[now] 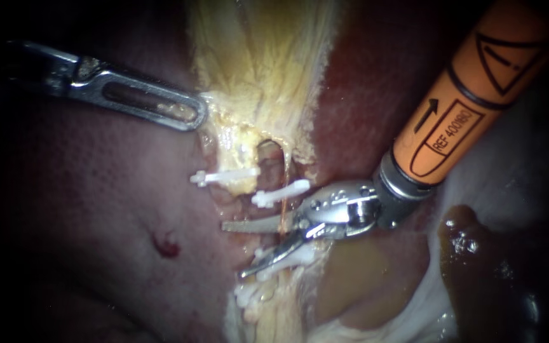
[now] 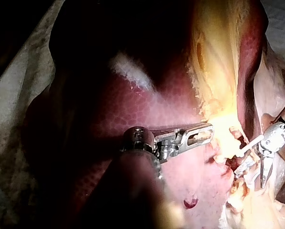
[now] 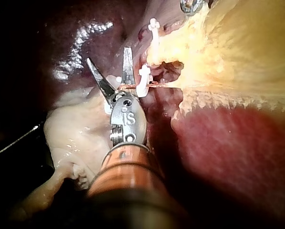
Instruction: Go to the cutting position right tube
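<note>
**A:** Since your right instrument (image 1: 236, 249) sits at centre frame, where is the right tube?

**B:** The right tube (image 1: 283, 178) is the thin orange strand running down from the pale yellow tissue (image 1: 262, 70), just right of centre. It crosses my upper blade and lies between the two blades of that claw. The claw stands spread and grips nothing.

**A:** How will it handle?

**B:** My guess is soft, wet and slippery. It is thread-thin and drawn straight, so a tug could tear it. I would not take hold of it at all. The blades should close on the bare stretch below the upper clip (image 1: 281, 194), with that clip left outside the bite.

**A:** And your other arm?

**B:** My left instrument (image 1: 189, 115) reaches in from the upper left. Its claw looks clenched on the edge of the yellow tissue, with the liver (image 1: 96, 209) below it.

**A:** Counts?

**B:** There are two instruments and two tubes. The left tube (image 1: 241, 152) is the thicker, paler one and carries its own clip (image 1: 223, 176). That makes two white clips plainly above my blades, one on each tube. More white clip shows under the lower blade, but I cannot tell how many.
</note>
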`<state>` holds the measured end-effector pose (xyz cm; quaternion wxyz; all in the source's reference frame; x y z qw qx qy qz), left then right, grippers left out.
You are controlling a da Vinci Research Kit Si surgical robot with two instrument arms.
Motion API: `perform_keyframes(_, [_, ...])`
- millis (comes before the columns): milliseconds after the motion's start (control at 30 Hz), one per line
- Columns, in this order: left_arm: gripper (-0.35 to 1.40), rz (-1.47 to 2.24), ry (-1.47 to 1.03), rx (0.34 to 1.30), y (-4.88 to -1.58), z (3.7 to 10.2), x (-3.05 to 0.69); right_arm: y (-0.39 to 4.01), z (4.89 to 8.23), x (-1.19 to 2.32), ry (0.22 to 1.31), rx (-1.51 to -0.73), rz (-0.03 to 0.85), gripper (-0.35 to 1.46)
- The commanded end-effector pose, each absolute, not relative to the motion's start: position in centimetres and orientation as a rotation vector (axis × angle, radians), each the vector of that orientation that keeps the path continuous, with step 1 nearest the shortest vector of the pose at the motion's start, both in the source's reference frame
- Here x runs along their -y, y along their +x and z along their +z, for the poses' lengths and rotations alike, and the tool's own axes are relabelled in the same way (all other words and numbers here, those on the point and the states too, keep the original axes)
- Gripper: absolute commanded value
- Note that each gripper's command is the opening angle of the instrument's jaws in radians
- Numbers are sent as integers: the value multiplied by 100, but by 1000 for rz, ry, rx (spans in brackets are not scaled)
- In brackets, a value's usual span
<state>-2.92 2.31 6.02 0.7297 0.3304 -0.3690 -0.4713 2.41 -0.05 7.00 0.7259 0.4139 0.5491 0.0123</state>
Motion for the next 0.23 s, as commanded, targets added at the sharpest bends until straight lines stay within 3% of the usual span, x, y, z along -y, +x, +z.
perform_keyframes(33, [-35, -1038, 728, 813, -292, 602, -231, 240, 701, 5, 912, -1210, 27, 134])
perform_keyframes(233, [-35, -1037, 730, 813, -293, 602, -231, 240, 702, 4, 912, -1210, 27, 134])
